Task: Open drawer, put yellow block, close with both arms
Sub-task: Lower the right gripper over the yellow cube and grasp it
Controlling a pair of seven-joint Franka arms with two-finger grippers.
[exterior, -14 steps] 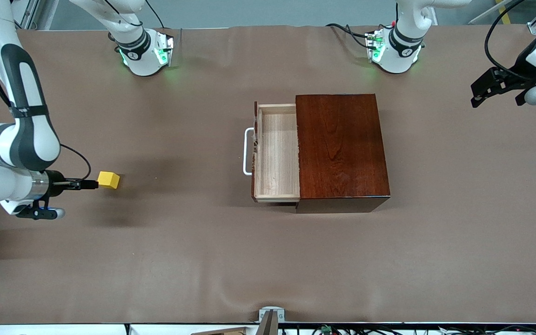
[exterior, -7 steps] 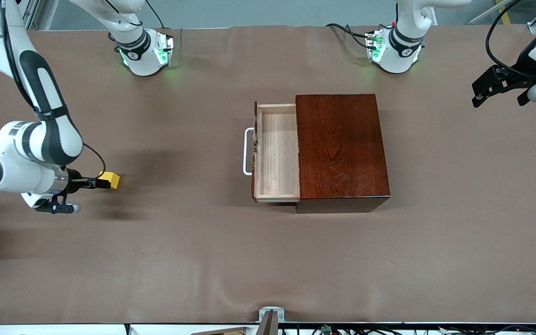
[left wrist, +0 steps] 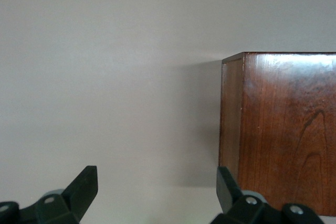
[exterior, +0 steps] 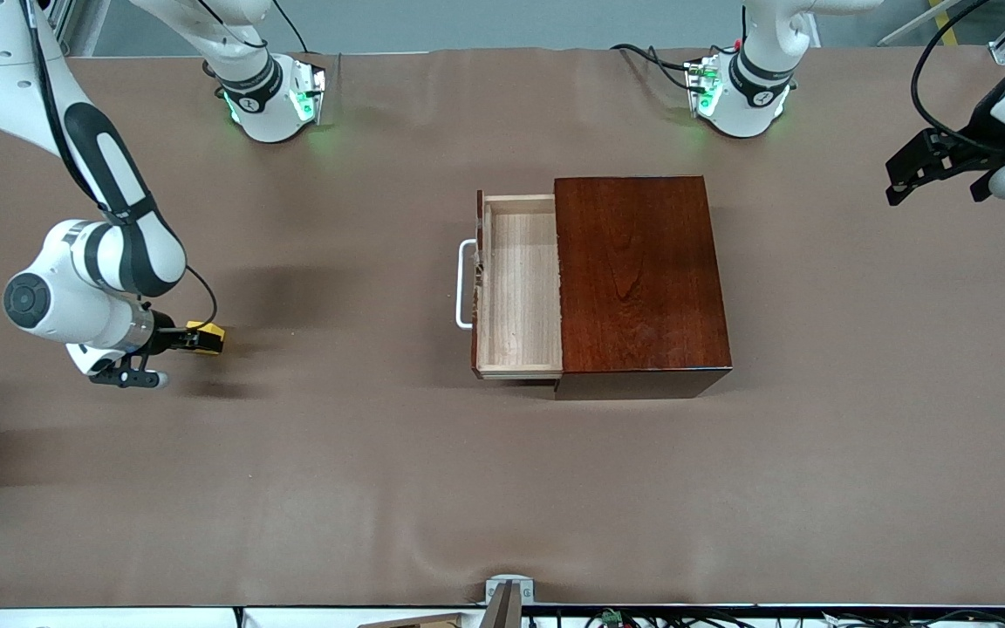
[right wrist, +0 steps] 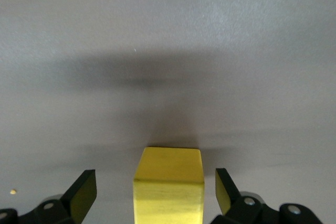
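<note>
One yellow block (exterior: 207,336), one drawer (exterior: 517,286), two tools

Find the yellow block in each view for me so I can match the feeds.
Front view: block on the table toward the right arm's end, at the right gripper.
Left wrist view: not in it.
Right wrist view: block between the open fingers.
Shared landmark: the right gripper.

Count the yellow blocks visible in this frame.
1. The yellow block sits on the table toward the right arm's end, between the open fingers of the right gripper. None shows in the open drawer; its covered part could hide one.
</note>
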